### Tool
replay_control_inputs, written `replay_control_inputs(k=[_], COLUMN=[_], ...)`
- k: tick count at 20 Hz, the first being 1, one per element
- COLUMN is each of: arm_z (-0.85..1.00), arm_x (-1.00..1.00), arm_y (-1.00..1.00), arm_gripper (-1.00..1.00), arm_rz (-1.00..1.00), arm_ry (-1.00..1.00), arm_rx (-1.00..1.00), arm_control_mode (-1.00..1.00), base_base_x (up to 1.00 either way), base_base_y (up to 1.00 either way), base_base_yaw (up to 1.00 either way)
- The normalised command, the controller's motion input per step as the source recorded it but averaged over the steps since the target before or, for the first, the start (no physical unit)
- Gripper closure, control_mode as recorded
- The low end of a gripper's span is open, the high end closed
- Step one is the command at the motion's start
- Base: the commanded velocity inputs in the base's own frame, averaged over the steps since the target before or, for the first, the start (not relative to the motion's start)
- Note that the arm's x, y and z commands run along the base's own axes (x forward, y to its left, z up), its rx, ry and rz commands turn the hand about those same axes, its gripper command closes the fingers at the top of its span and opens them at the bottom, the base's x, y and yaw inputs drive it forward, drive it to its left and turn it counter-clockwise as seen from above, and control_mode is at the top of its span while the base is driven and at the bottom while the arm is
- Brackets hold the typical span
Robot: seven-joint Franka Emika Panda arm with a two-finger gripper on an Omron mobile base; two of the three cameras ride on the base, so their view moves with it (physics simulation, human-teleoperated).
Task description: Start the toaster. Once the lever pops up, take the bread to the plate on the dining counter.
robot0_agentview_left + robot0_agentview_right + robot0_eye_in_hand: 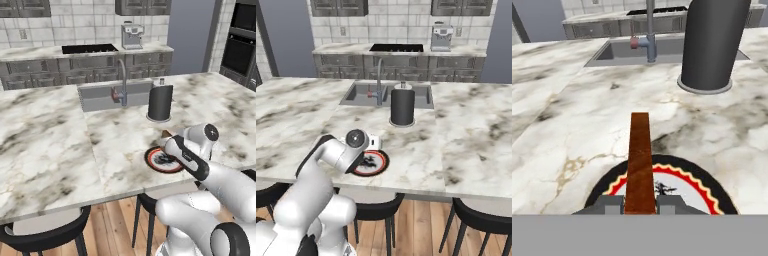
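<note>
arm [210, 175]: glossy white rounded links | joints: dark bands, round grey caps

The pincer [640, 205] grips the bread [640, 162] edge-on, its two fingers [610, 204] pressed against the slice's flat sides, so the brown crust edge runs up the middle of the view. Directly beneath lies the plate [712, 197], its black ring, red-and-yellow scalloped band and white centre showing on both sides of the slice. The plate rests on the marble tabletop [572, 130]. Farther off stand a dark cylinder [712, 45], a sink [619, 52] and its tap [649, 35].
</note>
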Motion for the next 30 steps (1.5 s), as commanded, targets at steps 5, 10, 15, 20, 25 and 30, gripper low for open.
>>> replay_control_inputs(k=[5,10,15,20,25,30], arm_z=[-0.39,-0.42,-0.44,-0.32,-0.01,0.05], arm_x=[0.26,0.24,0.23,0.19,0.01,-0.34], arm_y=[0.0,0.0,0.0,0.0,0.0,0.0], arm_gripper=[1.0,1.0,1.0,1.0,1.0,1.0], arm_rz=[0.0,0.0,0.0,0.0,0.0,-0.01], arm_ry=[0.0,0.0,0.0,0.0,0.0,0.0], arm_rx=[0.0,0.0,0.0,0.0,0.0,0.0], arm_control_mode=[-1.0,-1.0,-1.0,-1.0,-1.0,-1.0], base_base_x=[0.0,0.0,0.0,0.0,0.0,0.0], base_base_y=[0.0,0.0,0.0,0.0,0.0,0.0], base_base_yaw=[0.0,0.0,0.0,0.0,0.0,0.0])
